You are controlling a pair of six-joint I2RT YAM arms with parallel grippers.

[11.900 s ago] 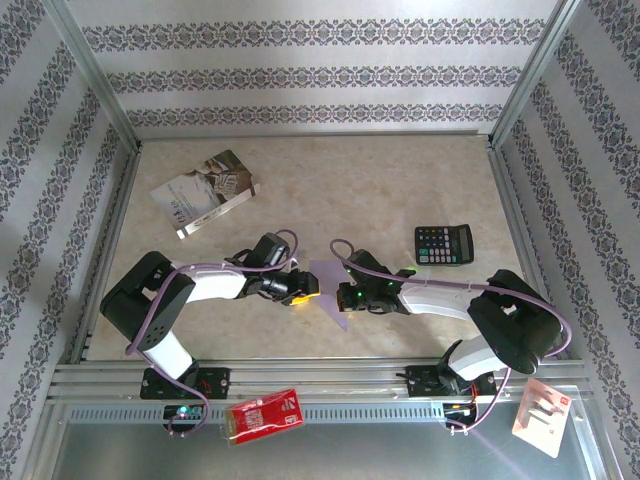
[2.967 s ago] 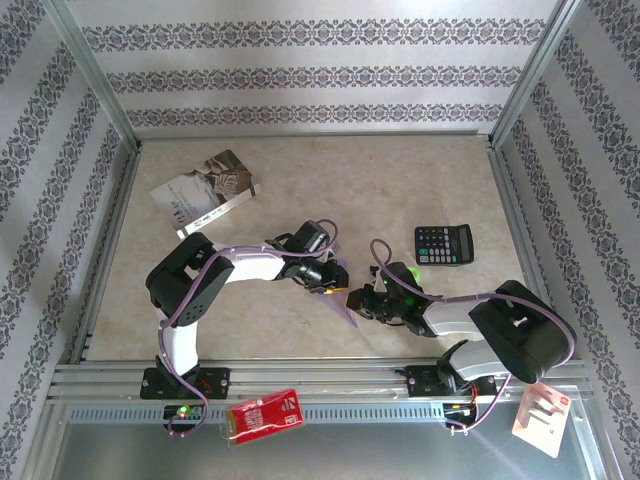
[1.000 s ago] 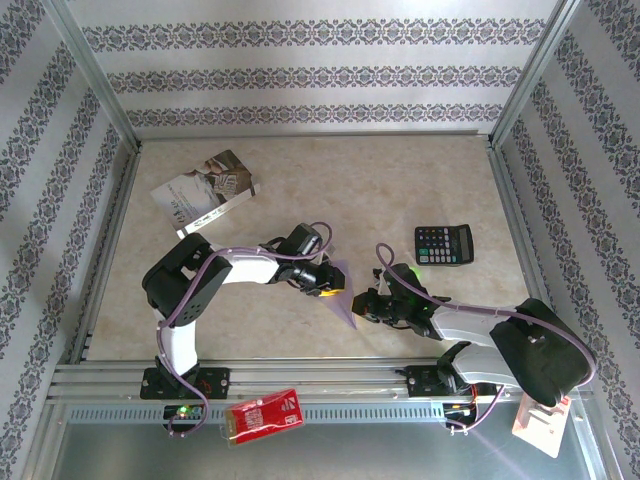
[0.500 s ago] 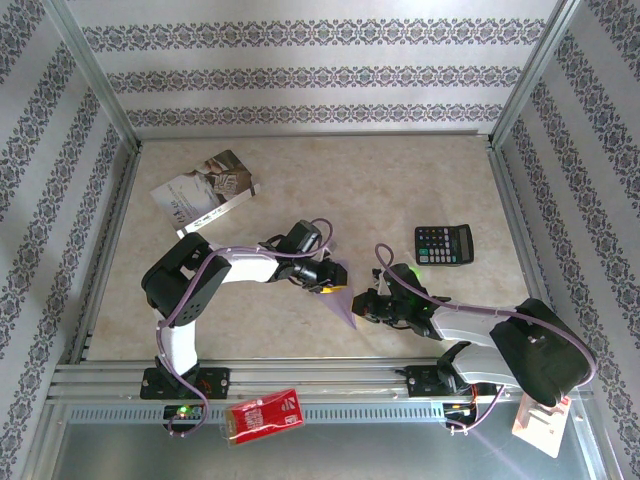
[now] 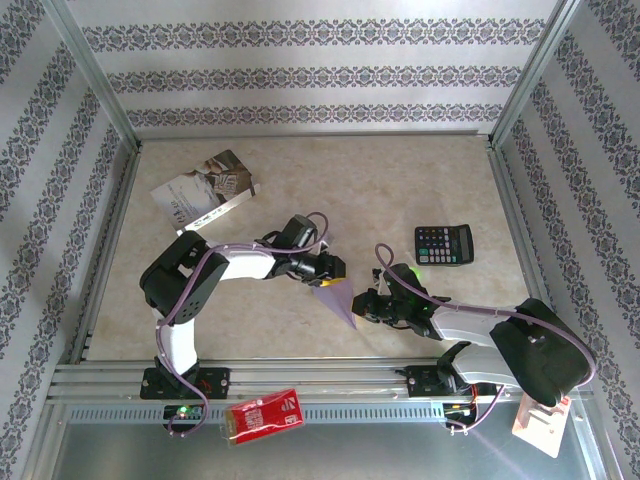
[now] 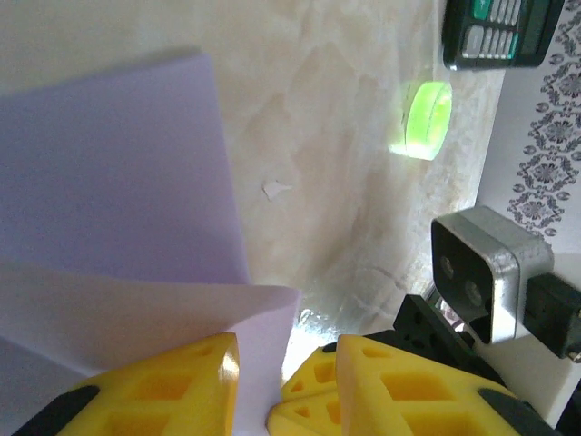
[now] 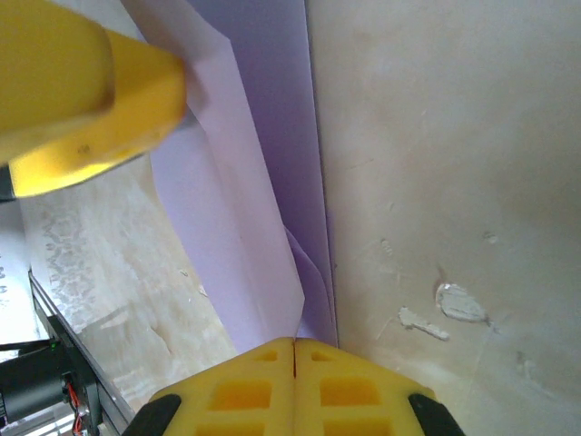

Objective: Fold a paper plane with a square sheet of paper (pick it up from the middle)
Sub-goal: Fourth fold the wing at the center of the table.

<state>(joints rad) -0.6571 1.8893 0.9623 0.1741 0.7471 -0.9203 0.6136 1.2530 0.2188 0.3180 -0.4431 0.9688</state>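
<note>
Lilac, thin and already creased, the paper [image 5: 336, 302] lies on the table [image 5: 300, 190] to the left of the calculator [image 5: 443, 244] and nearer the arm bases than it is. It forms a narrow wedge whose point aims away from the calculator toward the near edge. The fold is only partly made: the wrist views show one layer flat on the table and a paler flap lifted off it, curling along a soft, unset crease.

The left gripper [image 6: 283, 361] stands at the wedge's broad end, left of the calculator. Its jaws are apart, and the lifted flap runs between them and lies against one finger, so it is not nipped from both sides. The right gripper [image 7: 295, 345] sits between the paper and the calculator with its fingers closed tight together. Its tips rest at the paper's calculator-side edge, near the point. Whether they pinch a layer or only press it down I cannot tell.

The sheet looks almost weightless and limp. It will likely slide on the smooth table, spring back from any fold not pressed home, and crumple or tear if dragged. The best hold seems to be a shallow pinch on the flap's free edge, about midway along it, while the other gripper pins the lower layer just beside the crease. Hard fingers give little grip on it, so pressing flat along the fold should work better than pulling.
</note>
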